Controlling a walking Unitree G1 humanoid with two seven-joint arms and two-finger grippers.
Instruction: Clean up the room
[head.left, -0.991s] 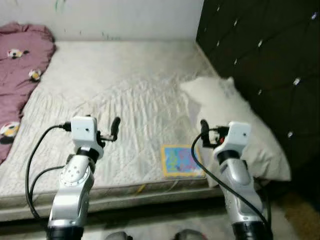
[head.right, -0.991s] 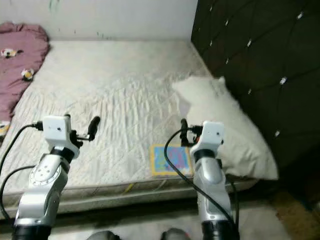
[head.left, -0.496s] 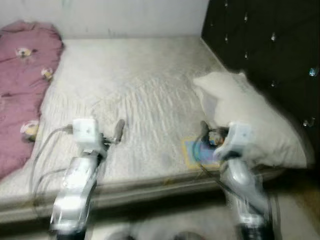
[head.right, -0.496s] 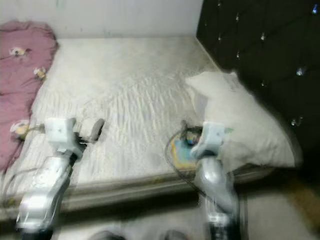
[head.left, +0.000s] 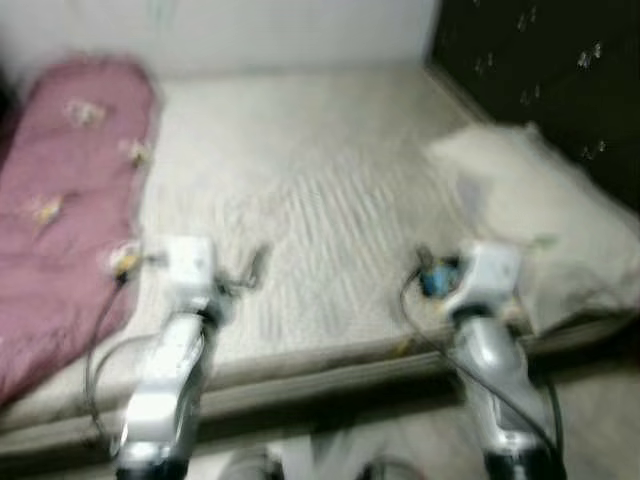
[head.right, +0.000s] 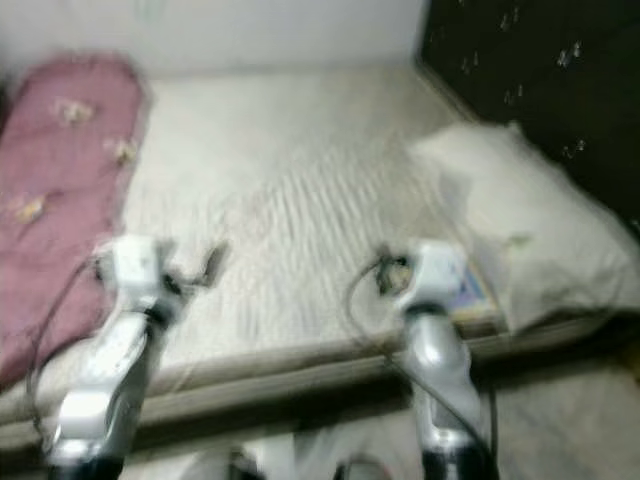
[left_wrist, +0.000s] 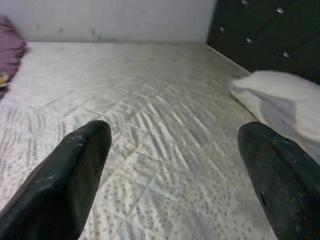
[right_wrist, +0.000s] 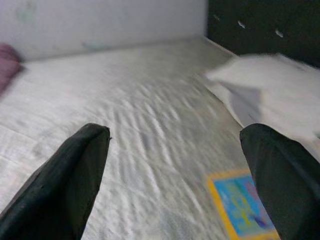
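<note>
Silver arms are both raised at the near edge of the mattress (head.left: 330, 200), my left gripper (left_wrist: 165, 150) and right gripper (right_wrist: 170, 150) each with fingers spread wide and holding nothing. My head views are smeared, so I judge the main risk is bumping the bed frame or misjudging a reach. Just beyond the right gripper lies the blue-and-yellow book (right_wrist: 242, 207), beside the white pillow (head.left: 540, 215). Farther left, the maroon blanket (head.left: 60, 200) lies crumpled. Open quilt runs clear to the wall (left_wrist: 115, 17); the dark headboard (left_wrist: 265, 35) hems the right.
</note>
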